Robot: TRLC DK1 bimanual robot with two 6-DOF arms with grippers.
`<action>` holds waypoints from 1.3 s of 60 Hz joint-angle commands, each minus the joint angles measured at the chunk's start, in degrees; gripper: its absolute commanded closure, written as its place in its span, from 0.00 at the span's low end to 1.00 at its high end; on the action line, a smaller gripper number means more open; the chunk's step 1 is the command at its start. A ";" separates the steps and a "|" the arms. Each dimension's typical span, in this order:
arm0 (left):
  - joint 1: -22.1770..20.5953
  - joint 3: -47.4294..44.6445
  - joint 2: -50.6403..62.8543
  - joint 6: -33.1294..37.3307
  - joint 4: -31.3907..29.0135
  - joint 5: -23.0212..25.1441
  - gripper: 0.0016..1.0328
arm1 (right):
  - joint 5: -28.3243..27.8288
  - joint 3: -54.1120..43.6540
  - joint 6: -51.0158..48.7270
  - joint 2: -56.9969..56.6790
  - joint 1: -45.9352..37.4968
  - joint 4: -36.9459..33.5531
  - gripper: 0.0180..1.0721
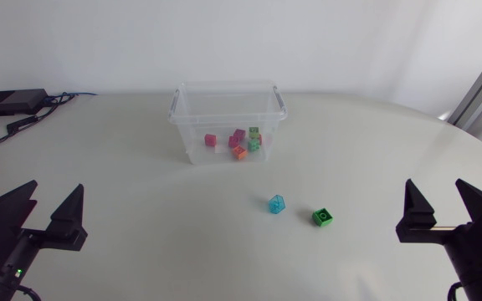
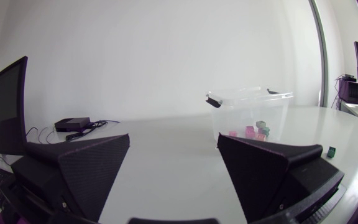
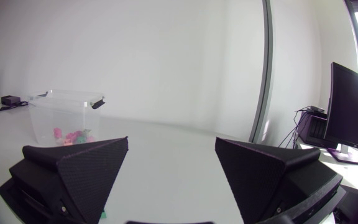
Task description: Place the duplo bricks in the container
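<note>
While my arms sat at the table's near side, my left gripper (image 1: pixel 54 191) and right gripper (image 1: pixel 435 186) stood wide open, holding nothing. The clear plastic container with grey handles (image 1: pixel 192 138) held several small coloured bricks (image 1: pixel 239 144). A translucent cyan duplo brick (image 1: pixel 276 204) and a green duplo brick (image 1: pixel 323 217) lay near each other outside it, on the white table (image 1: pixel 141 201).
</note>
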 commanded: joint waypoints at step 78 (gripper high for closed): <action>-21.33 59.45 92.49 3.69 -21.81 11.45 0.11 | -9.69 26.78 9.95 53.32 3.51 -11.16 0.04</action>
